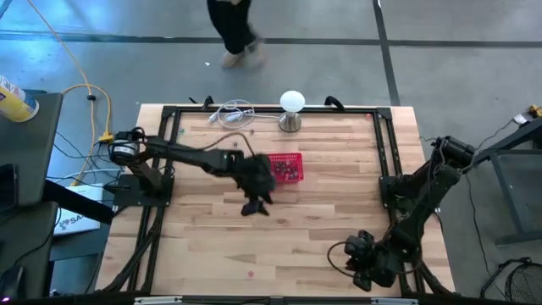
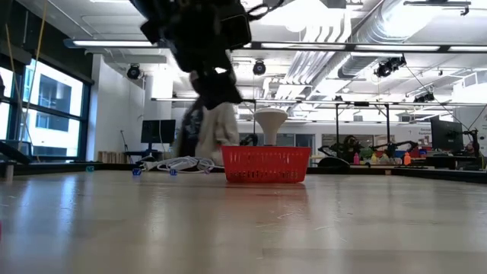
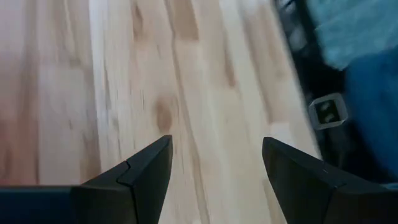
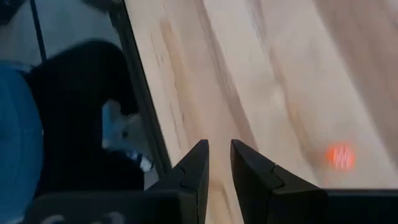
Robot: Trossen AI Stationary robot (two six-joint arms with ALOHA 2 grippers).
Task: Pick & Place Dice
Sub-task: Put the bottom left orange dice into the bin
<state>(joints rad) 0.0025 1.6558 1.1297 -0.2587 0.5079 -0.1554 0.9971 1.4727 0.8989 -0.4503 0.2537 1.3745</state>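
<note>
The red mesh basket (image 1: 286, 168) stands on the table's far middle and holds tiny dice (image 1: 288, 172) in mixed colours. In the low view the basket (image 2: 266, 165) hides its contents behind the mesh. My left gripper (image 1: 254, 203) hovers just near and left of the basket, above the table. It is open over bare wood in the left wrist view (image 3: 214, 168), with nothing between the fingers. My right gripper (image 1: 360, 263) is moving, nearly shut, at the table's near right corner (image 4: 217, 163). A small red blurred thing (image 4: 340, 157) lies on the wood near it.
A white ball-shaped lamp (image 1: 291, 110) on a metal base and a white cable (image 1: 233, 114) sit at the far edge. Black frame rails (image 1: 385, 161) run along the table's sides. A person (image 1: 233, 34) walks beyond the far edge. Bare wood lies across the near middle.
</note>
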